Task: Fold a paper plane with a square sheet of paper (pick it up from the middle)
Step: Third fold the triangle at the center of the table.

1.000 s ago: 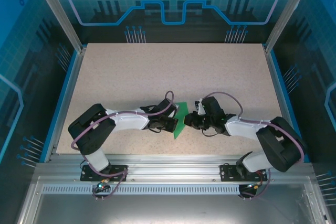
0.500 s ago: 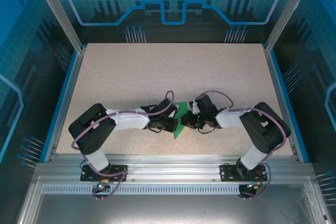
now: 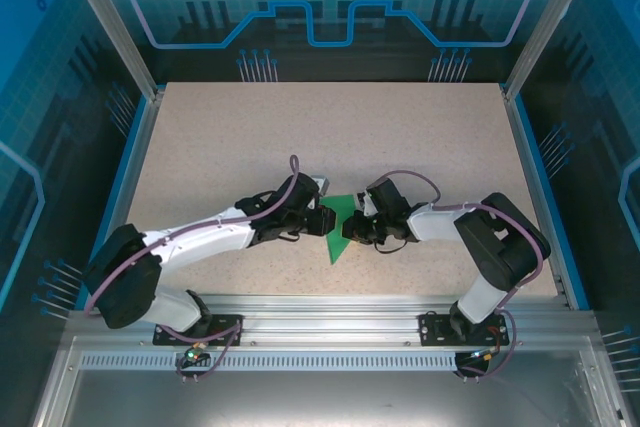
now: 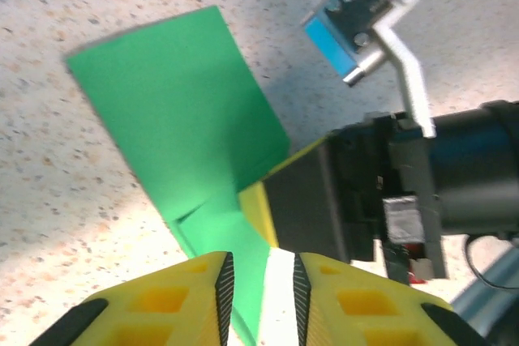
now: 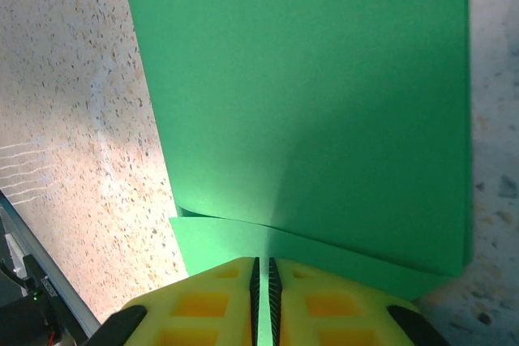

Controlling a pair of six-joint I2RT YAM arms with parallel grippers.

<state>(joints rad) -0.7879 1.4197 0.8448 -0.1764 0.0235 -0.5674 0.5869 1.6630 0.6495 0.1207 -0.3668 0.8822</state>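
I have the sheet of paper between my two arms, near the middle of the tabletop and a little toward the near edge. My right fingers are pinched down on its edge with barely a sliver of gap between the pads, and the green runs straight into that gap. That grip is the anchor, I think: it stops the sheet from sliding or springing back.

The sheet is partly folded. In the right wrist view a second layer peeks out along a crease just in front of my pads. From above it reads as a narrow shape tapering toward the near edge. It throws a soft shadow on the speckled surface, so part of it seems to sit raised, though I cannot tell how much of it rests flat.

My left fingers stand slightly parted. A strip of the paper runs into the gap, but there is daylight beside it, so I judge they are gripping nothing firmly.

The crowding comes from my own arms. The black body of the right wrist sits just beside my left fingertips, and its blue-and-silver bracket hangs beside the paper. Any move across the sheet has to clear that. The aluminium rail lies along the near edge, well apart.
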